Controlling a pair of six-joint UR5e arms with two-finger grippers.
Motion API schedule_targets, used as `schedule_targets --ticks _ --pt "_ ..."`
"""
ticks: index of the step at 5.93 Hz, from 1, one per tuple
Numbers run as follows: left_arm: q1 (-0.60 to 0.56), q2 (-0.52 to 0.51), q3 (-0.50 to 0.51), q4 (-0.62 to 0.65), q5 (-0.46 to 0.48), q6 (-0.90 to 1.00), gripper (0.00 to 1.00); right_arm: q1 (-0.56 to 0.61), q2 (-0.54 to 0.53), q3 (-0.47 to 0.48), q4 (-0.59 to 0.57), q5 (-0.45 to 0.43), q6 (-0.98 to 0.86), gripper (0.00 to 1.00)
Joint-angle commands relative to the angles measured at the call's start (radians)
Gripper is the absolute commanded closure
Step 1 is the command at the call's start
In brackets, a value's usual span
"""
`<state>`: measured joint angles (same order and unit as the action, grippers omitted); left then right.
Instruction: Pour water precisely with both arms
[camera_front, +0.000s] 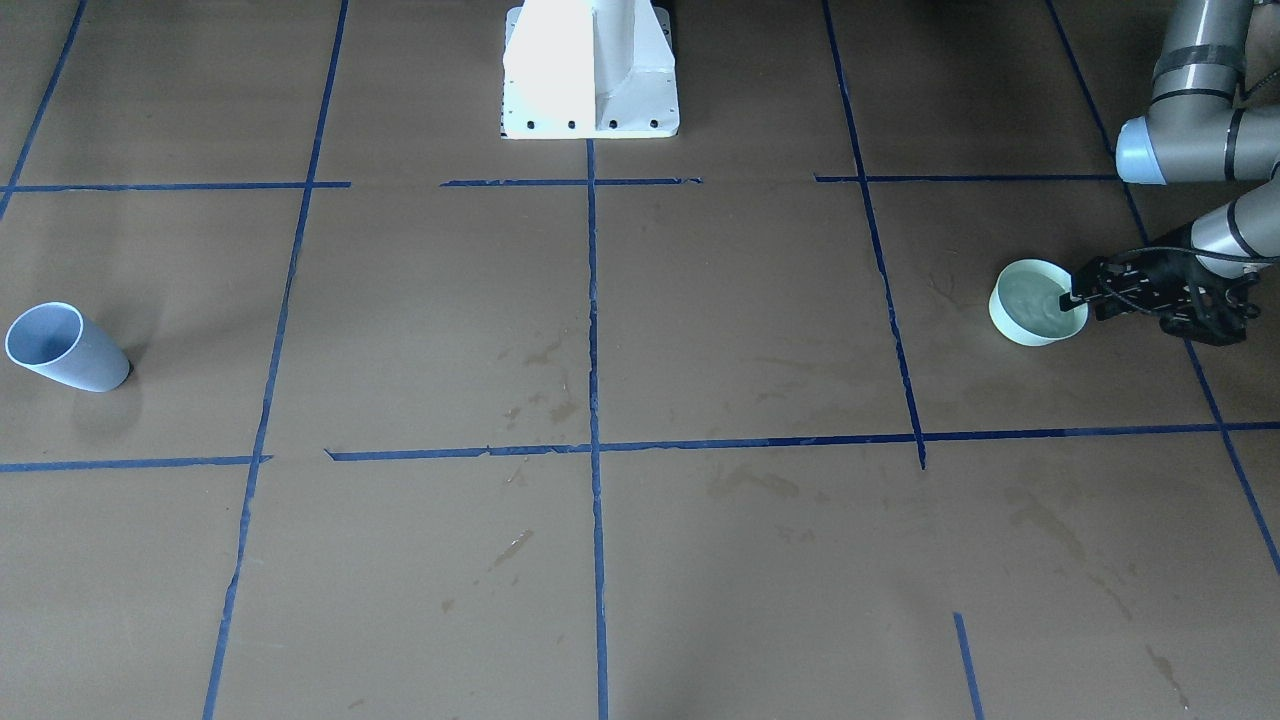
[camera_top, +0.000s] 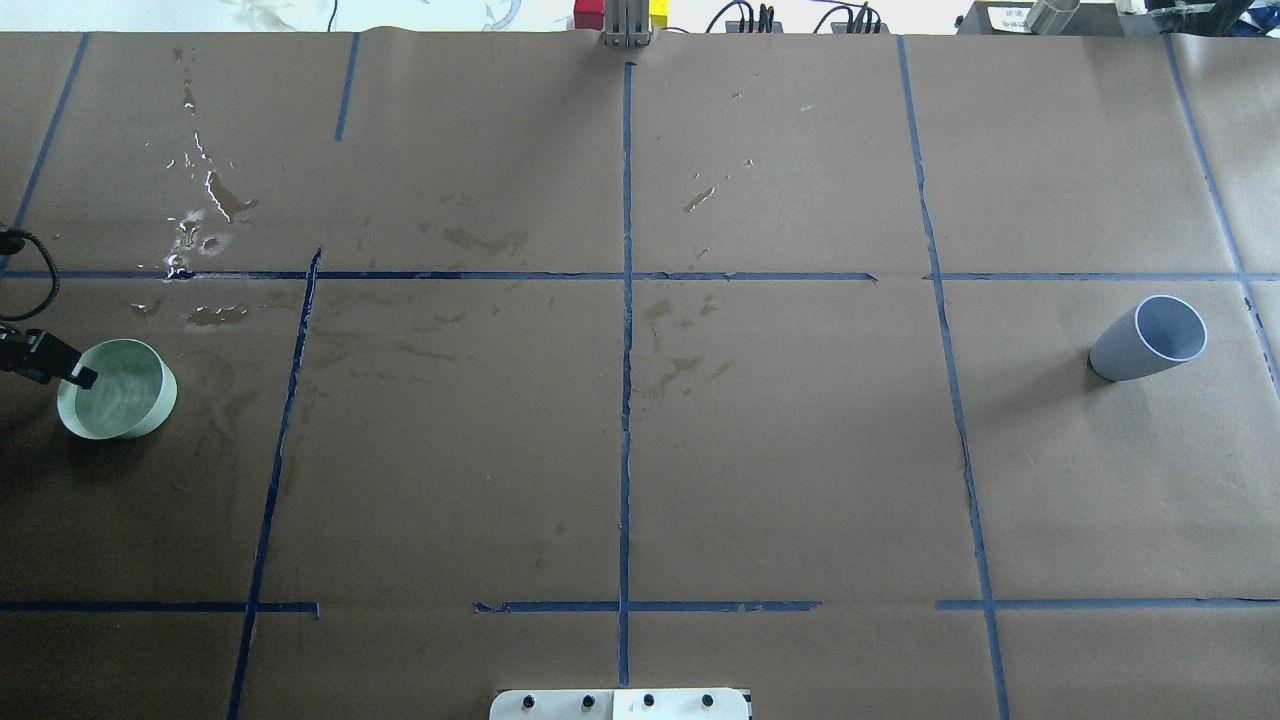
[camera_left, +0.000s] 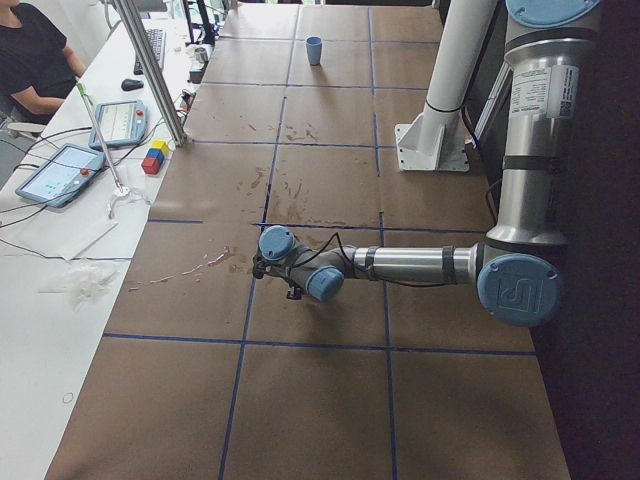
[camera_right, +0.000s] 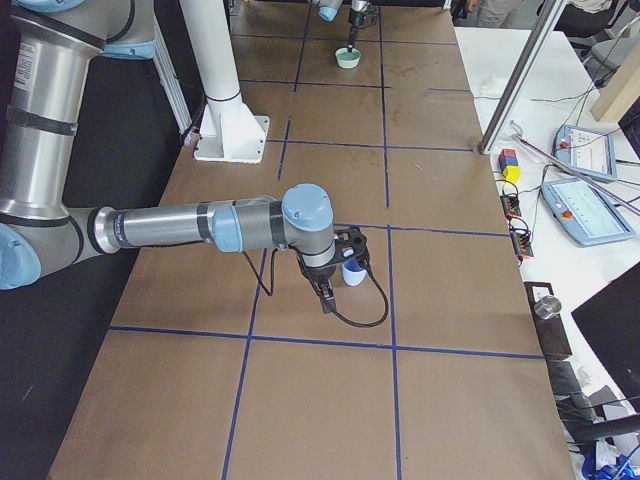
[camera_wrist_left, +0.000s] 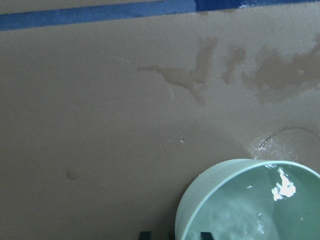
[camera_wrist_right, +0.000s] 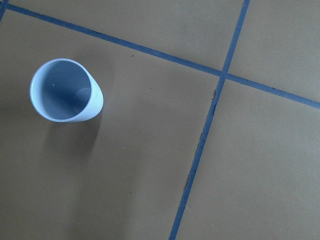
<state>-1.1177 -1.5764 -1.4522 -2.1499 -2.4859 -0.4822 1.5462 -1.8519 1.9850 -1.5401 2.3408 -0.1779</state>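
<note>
I'm holding the left gripper (camera_top: 84, 378) astride the rim of the pale green round bowl (camera_top: 152, 415) with the clear water (camera_top: 120, 388) inside; its jaws are opening, not clamped. The right gripper (camera_right: 348, 256) is hovering by the light-blue plastic cup (camera_right: 353, 274), and it is fully open

The tabletop (camera_top: 800, 450) is covered in brown paper, matt and slightly fibrous, and marked with blue tape (camera_top: 627, 400) of a faint sheen. Wet patches (camera_top: 225, 200) on the paper are seen as darker stains, some glossy and glinting white. The bowl (camera_front: 1005, 320) looks to be made of smooth pale-green plastic with a satin finish; bright highlights are carried on the clear water (camera_wrist_left: 250, 210) in it. The cup (camera_wrist_right: 65, 90) appears as smooth, matt blue-grey plastic. The tubes of the left arm (camera_left: 410, 265) and right arm (camera_right: 165, 228) are finished in brushed silver metal, with smooth light-blue joint caps. The left pincer (camera_front: 1078, 298) is matt black. The pedestal (camera_front: 590, 70) is coated in glossy white paint.
</note>
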Motion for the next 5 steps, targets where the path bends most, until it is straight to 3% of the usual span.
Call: schedule_targets --ticks 1,3,5 --pt "-0.074 -0.005 -0.029 0.007 -0.007 -0.002 0.07 0.000 0.000 0.000 -0.001 0.000 0.000 0.00" --pt "-0.196 -0.001 -0.084 0.010 0.001 -0.001 0.00 0.000 -0.003 -0.005 -0.002 0.000 0.000 0.00" --pt "-0.276 0.009 -0.102 0.009 0.030 0.013 0.00 0.000 -0.006 -0.003 0.003 0.000 0.006 0.00"
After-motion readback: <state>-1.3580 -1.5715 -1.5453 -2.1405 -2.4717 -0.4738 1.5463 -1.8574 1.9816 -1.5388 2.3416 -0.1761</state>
